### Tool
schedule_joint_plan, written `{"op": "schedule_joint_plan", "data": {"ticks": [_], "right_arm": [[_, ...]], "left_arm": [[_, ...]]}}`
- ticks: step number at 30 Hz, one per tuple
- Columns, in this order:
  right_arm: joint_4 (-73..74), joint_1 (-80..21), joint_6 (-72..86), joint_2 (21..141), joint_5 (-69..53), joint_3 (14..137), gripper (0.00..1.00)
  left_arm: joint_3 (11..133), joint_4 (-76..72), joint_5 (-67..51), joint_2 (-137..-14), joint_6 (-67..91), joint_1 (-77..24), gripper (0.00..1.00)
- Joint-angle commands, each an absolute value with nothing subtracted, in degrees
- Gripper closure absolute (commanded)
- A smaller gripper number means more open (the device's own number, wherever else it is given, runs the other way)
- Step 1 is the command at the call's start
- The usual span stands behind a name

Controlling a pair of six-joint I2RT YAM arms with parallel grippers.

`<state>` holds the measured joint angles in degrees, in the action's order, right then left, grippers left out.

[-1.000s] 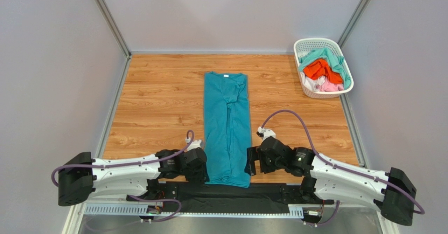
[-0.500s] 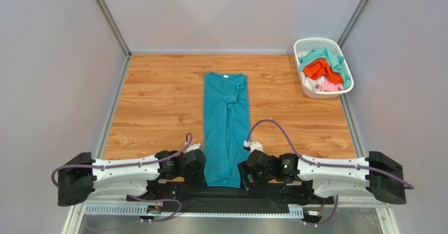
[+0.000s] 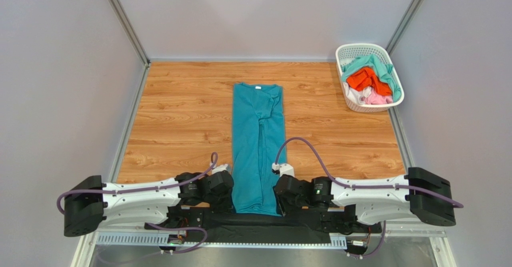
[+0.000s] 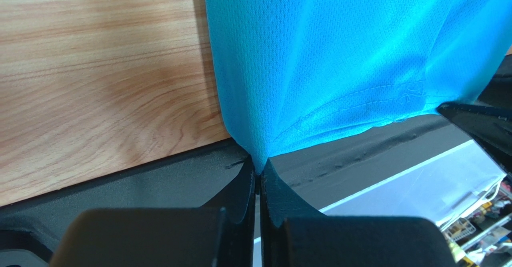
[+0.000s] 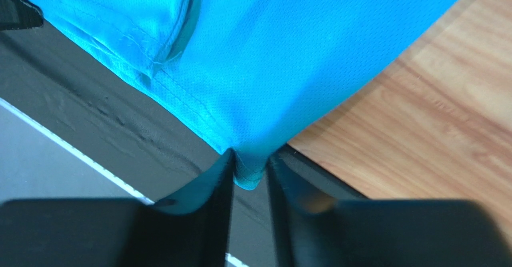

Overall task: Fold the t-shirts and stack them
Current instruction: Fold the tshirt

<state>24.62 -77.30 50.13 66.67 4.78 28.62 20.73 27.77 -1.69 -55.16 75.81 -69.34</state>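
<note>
Left pincer (image 4: 259, 172) pinches, and right pincer (image 5: 249, 166) is closing on, a near hem corner of the teal t-shirt (image 3: 258, 135), which lies folded lengthwise between and beyond them on the wooden counter (image 3: 180, 111).

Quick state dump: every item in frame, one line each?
teal t-shirt: folded into a long strip, near left hem corner pinched.
left gripper: fingers shut on the teal t-shirt's near left corner.
right gripper: fingers closing on its near right corner.
white lattice basket: upright, filled.
heaped t-shirts: unfolded, crumpled inside the basket.
</note>
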Motion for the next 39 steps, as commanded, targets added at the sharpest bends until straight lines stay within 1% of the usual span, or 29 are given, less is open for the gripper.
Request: {"op": "schedule_joint_plan", "data": {"ticks": [1,2,4,11,18,22,25,32,39], "right_arm": [[25.31,-78.40,52.38,66.62,5.09,29.27,0.75],[25.75,-78.40,52.38,66.53,6.05,29.53,0.81],[26.89,-78.40,52.21,66.10,7.46,30.32,0.87],[32.60,-78.40,51.16,62.85,13.53,33.92,0.93],[34.71,-77.44,48.00,61.17,17.13,37.35,0.95],[37.53,-76.91,45.88,61.09,22.66,41.13,0.95],[37.44,-75.42,43.60,60.82,24.34,43.06,0.96],[36.22,-70.06,36.39,60.91,27.60,47.19,0.97],[31.64,-60.75,30.50,62.31,21.45,50.01,0.97]], "left_arm": [[20.57,28.65,-2.11,-53.97,76.90,-69.70,1.00],[20.74,28.74,-2.02,-53.88,76.82,-69.70,1.00],[21.00,28.74,-1.85,-53.44,76.64,-69.61,1.00],[23.20,30.32,-0.09,-51.16,75.85,-69.61,1.00],[29.17,34.45,6.32,-49.66,72.95,-69.17,1.00],[34.18,39.09,10.62,-50.36,69.35,-67.59,1.00],[37.43,41.30,12.65,-50.89,67.24,-66.10,1.00],[42.71,39.73,12.75,-53.34,61.00,-60.39,1.00],[48.95,37.44,8.79,-59.94,54.06,-53.18,1.00]]}}
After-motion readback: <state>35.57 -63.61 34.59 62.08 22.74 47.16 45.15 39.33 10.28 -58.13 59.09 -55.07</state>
